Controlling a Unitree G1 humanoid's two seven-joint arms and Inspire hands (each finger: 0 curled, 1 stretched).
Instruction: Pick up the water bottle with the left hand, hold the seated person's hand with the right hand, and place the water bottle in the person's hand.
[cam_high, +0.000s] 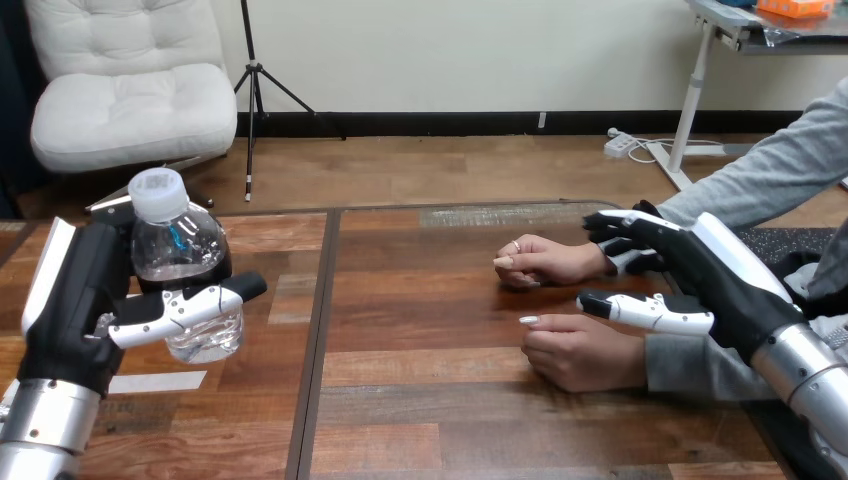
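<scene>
Water bottle (180, 250) clasped in left hand (70, 300) at left of frame: pickup done. Right hand (730, 280) beside person's upper hand (545, 262), not holding it; handover not yet made.

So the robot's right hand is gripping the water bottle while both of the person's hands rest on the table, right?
No: the left hand grips the water bottle, its thumb curled across the front, as the head view shows. The right hand is by the person's wrists. The person's farther hand and nearer hand do rest on the table.
</scene>
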